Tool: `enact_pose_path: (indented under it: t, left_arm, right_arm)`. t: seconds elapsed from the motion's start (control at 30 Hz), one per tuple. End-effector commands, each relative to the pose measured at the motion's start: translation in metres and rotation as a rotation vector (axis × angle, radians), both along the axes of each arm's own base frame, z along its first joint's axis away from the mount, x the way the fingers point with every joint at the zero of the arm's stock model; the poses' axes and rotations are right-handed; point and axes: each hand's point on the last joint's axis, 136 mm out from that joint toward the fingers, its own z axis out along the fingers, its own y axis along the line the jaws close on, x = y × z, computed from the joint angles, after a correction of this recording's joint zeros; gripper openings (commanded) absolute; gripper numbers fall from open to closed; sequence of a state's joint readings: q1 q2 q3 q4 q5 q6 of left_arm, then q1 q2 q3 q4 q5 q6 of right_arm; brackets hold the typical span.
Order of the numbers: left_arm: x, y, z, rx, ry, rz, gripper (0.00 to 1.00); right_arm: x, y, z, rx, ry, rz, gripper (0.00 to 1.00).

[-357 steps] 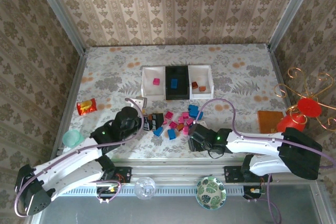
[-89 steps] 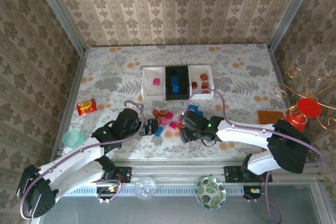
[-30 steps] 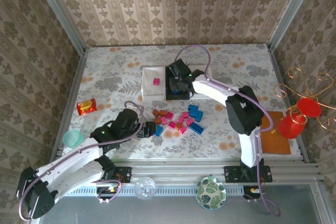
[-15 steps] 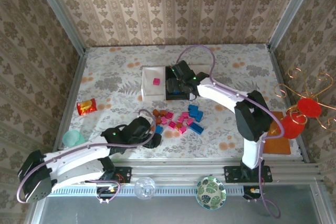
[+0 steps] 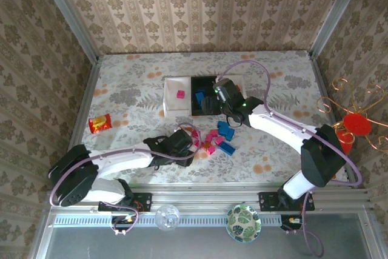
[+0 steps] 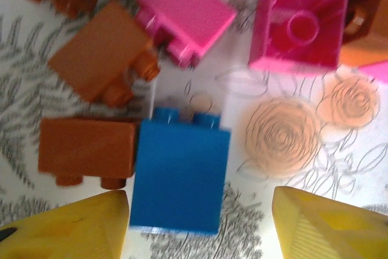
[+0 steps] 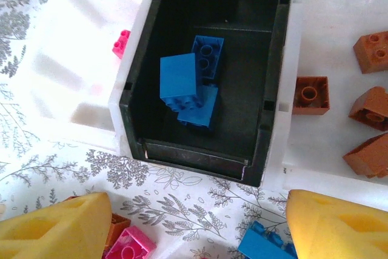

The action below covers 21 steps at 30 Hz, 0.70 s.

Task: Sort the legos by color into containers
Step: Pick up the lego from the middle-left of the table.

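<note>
A small blue plastic brick is seen on the floral tabletop beside loose pink and orange-brown bricks. It is straddled by the left gripper, whose yellow fingers are held apart. Three blue bricks are contained in the black middle tray, which is flanked by white trays. The right gripper is poised at its near edge, fingers spread and empty.
</note>
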<state>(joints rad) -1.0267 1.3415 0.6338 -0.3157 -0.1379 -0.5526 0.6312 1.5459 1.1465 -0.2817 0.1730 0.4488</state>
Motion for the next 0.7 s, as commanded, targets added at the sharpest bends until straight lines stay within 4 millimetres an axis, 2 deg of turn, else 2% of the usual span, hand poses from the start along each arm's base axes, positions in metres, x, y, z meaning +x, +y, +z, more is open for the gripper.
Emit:
enact_pose_path:
  t: [0.0, 0.23, 0.4, 0.53, 0.67]
  left_arm:
    - [0.012, -0.007, 0.003, 0.030, -0.045, -0.025, 0.63]
    - [0.012, -0.002, -0.011, 0.078, -0.039, -0.019, 0.52]
    - [0.006, 0.001, -0.014, 0.083, -0.032, -0.016, 0.37]
    - [-0.006, -0.007, 0.010, -0.002, -0.047, -0.031, 0.33]
    - [-0.015, -0.017, 0.055, -0.133, -0.075, -0.049, 0.33]
  right_arm:
    - [-0.001, -0.006, 0.018, 0.036, -0.050, -0.024, 0.78]
    - [-0.006, -0.014, 0.014, 0.039, -0.044, -0.036, 0.78]
    - [-0.007, -0.017, 0.011, 0.044, -0.042, -0.045, 0.78]
    - [-0.011, -0.021, 0.008, 0.039, -0.038, -0.051, 0.78]
    - [-0.021, -0.029, 0.000, 0.041, -0.027, -0.065, 0.78]
